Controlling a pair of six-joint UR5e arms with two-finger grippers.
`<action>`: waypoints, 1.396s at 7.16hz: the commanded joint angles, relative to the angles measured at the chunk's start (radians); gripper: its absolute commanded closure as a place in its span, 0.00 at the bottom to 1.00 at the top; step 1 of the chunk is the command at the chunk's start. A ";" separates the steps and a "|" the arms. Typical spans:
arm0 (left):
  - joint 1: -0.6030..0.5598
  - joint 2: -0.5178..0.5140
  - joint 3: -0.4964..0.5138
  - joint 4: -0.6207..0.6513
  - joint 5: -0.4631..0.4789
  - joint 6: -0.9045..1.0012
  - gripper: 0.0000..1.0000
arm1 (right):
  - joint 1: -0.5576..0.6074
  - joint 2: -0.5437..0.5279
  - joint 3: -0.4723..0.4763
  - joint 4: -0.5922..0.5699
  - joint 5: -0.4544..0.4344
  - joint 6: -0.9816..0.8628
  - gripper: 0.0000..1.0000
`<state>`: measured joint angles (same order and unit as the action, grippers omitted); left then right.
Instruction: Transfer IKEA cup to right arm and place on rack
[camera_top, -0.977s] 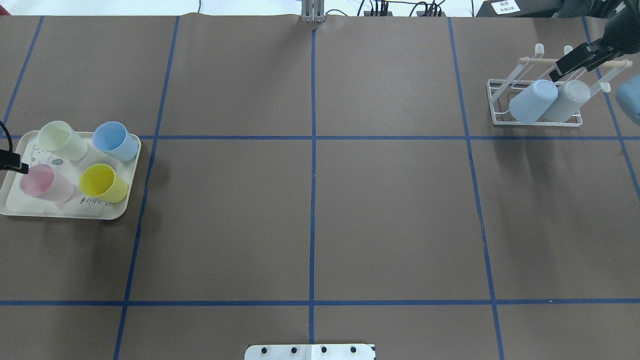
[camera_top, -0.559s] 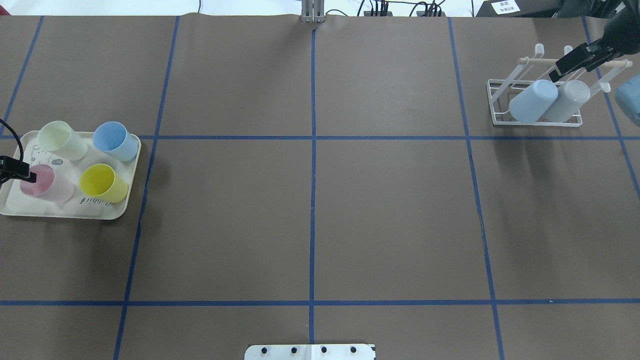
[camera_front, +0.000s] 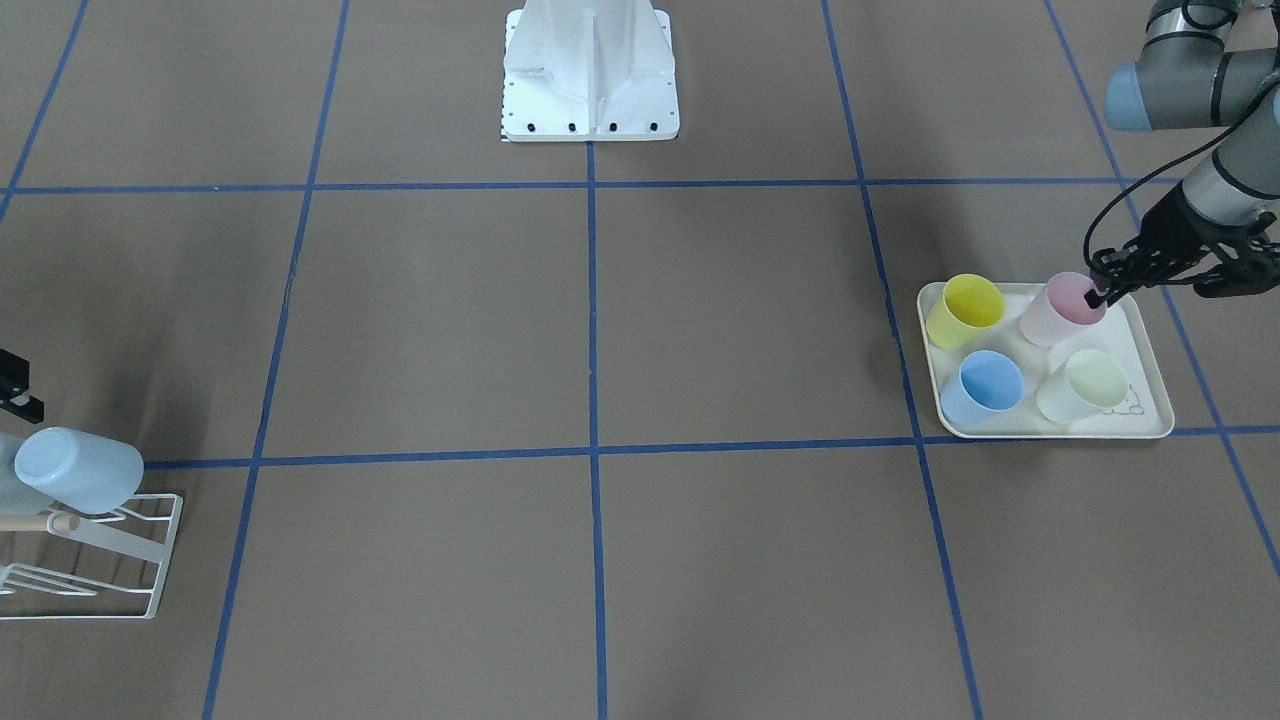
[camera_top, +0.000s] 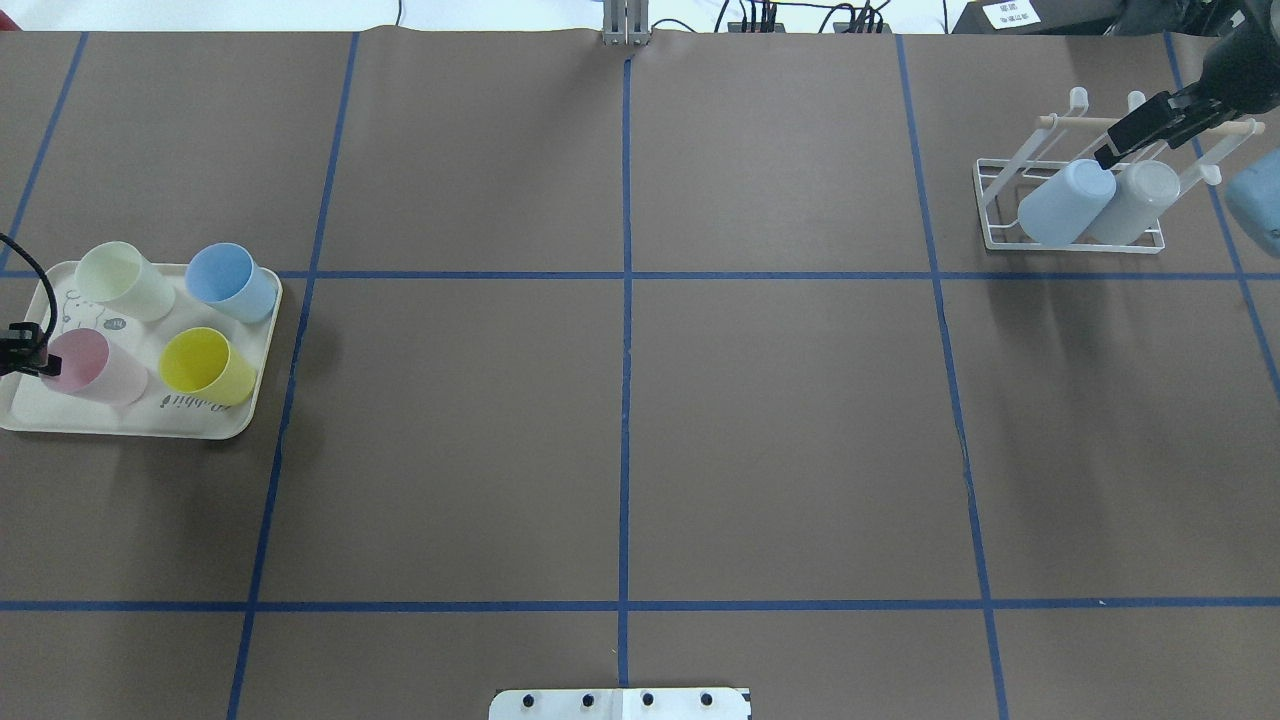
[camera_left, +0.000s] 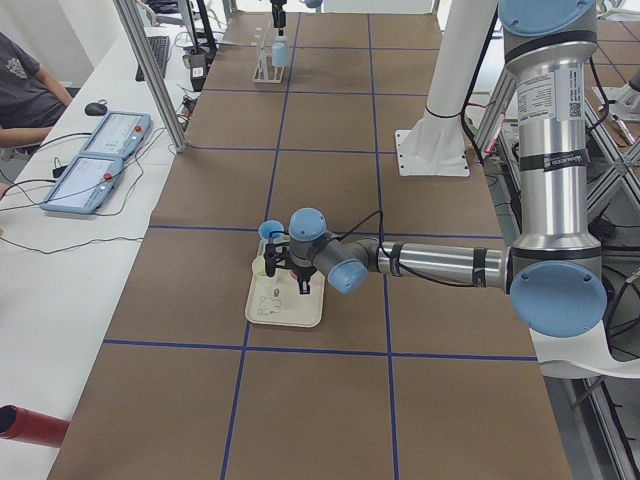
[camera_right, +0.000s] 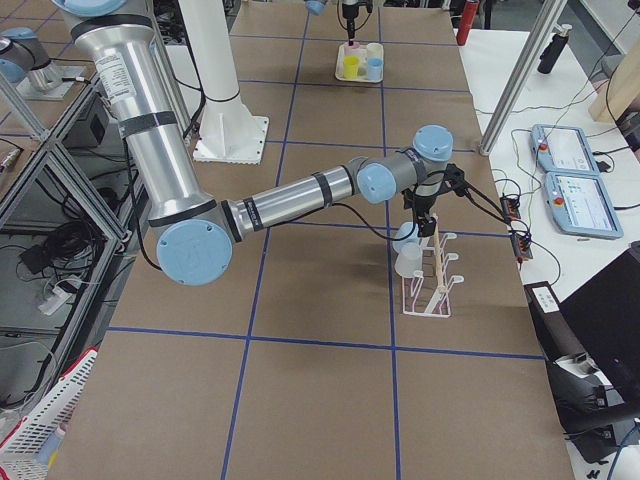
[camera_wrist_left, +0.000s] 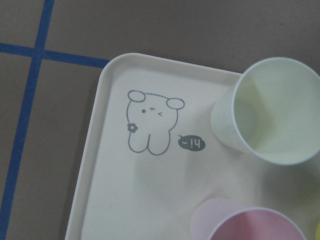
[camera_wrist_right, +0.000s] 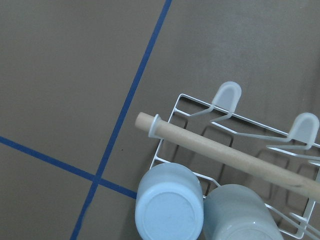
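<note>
Since a second ago, your left gripper (camera_top: 40, 362) has sunk slightly and sits at the rim of the pink cup (camera_top: 90, 365). The right gripper (camera_top: 1106, 156) has barely shifted.

From overhead, you see that cup upright in the near left corner of the cream tray (camera_top: 30, 405), which lies at the table's (camera_top: 780, 430) left edge. The yellow cup (camera_top: 205, 365) takes the near right corner, the blue cup (camera_top: 230, 280) the far right and the pale green cup (camera_top: 120, 280) the far left. The rack (camera_top: 1077, 97) stands near the table's far right corner. It carries a light blue cup (camera_top: 1065, 202) and a grey-blue cup (camera_top: 1135, 200), bottoms up and touching. The right gripper hangs over them, across the dowel (camera_top: 1235, 127).

From the front, a black fingertip meets the pink cup's rim on the side away from the yellow cup. You cannot tell whether the fingers clamp it. Only a sliver of the right gripper shows, so you cannot tell how wide it stands.

From the sides, the left arm (camera_left: 440, 265) stretches low to the tray and the right arm (camera_right: 290, 198) reaches to the rack.

The left wrist camera looks down on the rabbit print (camera_wrist_left: 150, 122), with the pink cup's rim at the bottom edge. The right wrist camera shows both racked cups' bases below the dowel.
</note>
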<state>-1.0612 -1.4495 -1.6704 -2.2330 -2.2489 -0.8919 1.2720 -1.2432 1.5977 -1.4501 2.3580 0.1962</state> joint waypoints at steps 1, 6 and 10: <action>-0.028 0.012 -0.079 0.000 -0.140 -0.010 1.00 | -0.005 0.007 0.002 -0.001 0.027 0.011 0.01; -0.266 -0.040 -0.196 0.021 -0.290 -0.214 1.00 | -0.035 0.016 0.062 0.008 0.038 0.144 0.01; -0.034 -0.321 -0.216 -0.123 -0.341 -0.886 1.00 | -0.222 0.016 0.359 0.046 0.038 0.688 0.01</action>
<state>-1.2000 -1.6795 -1.8888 -2.3055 -2.5984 -1.5627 1.1078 -1.2289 1.8666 -1.4309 2.3950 0.7114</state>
